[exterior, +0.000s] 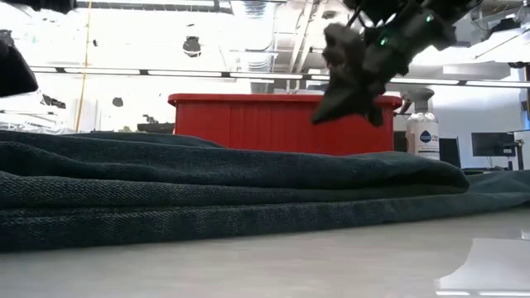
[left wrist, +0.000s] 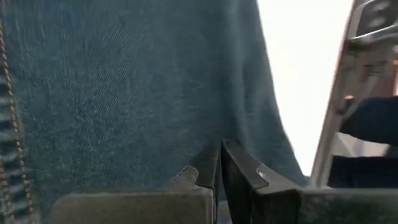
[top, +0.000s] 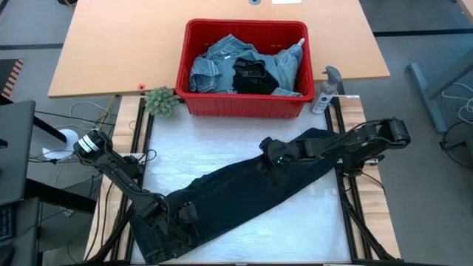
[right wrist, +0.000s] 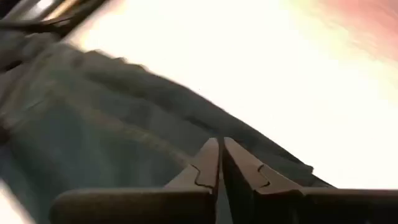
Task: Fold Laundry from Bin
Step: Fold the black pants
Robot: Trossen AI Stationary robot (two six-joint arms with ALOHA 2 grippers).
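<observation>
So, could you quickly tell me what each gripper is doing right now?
Left gripper: shut on the dark denim garment at its near-left end.
Right gripper: shut, above the garment's far-right part; a grip on cloth cannot be told.

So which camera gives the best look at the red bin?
The high view: it shows the whole red bin from above, with laundry inside. The low view shows only its front wall behind the dark jeans. The wrist views miss it.

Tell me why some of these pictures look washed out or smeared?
Right wrist view: streaky motion blur, white glare behind the dark denim garment. Low view: bright ceiling lights overexpose the room behind the red plastic bin. Left wrist view: denim fills the frame, a blown-out patch beside it.
</observation>
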